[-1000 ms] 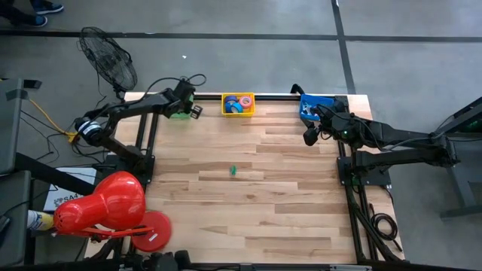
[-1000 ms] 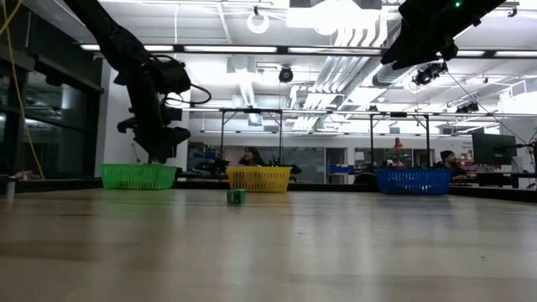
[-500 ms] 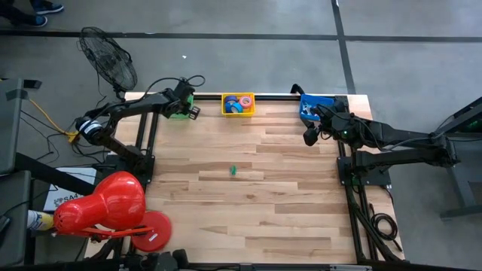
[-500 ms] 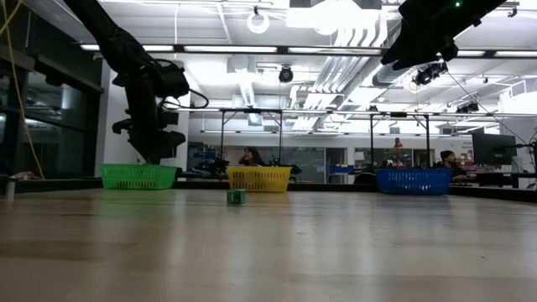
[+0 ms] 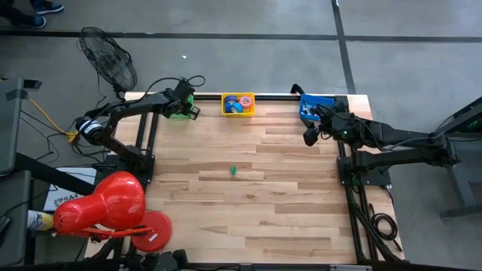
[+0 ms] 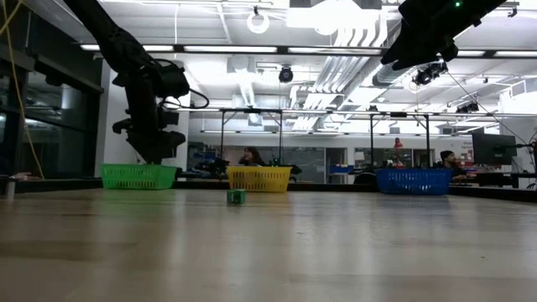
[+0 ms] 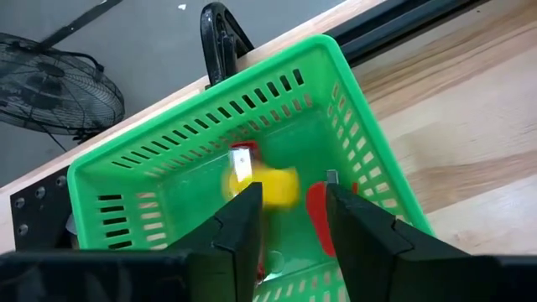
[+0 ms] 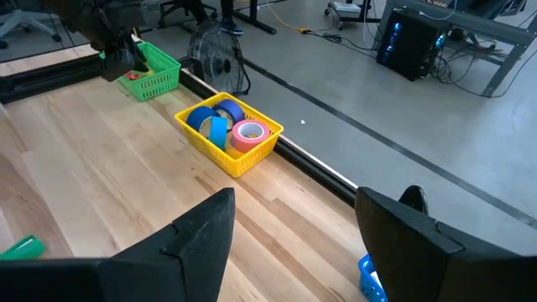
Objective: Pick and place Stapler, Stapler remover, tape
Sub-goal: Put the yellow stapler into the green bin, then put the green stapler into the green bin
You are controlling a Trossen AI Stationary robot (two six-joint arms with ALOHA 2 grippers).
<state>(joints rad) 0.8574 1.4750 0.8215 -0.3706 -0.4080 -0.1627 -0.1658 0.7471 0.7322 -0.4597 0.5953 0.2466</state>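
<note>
The tape (image 8: 226,126) rolls lie in the yellow basket (image 5: 238,104) at the table's (image 5: 248,203) far edge. The left gripper (image 7: 289,210) hangs over the green basket (image 7: 252,109), fingers spread, empty. The right gripper (image 8: 294,226) waits near the blue basket (image 5: 312,105), fingers spread.

green basket (image 5: 179,113): far edge of the table (image 5: 286,203), toward its left corner
yellow basket (image 5: 238,104): middle of far edge
blue basket (image 5: 310,105): far edge, toward right corner
small green block (image 5: 233,170): mid-table
fan (image 5: 108,58): floor beyond far-left corner
red object (image 5: 102,203): near-left corner of the table
</note>
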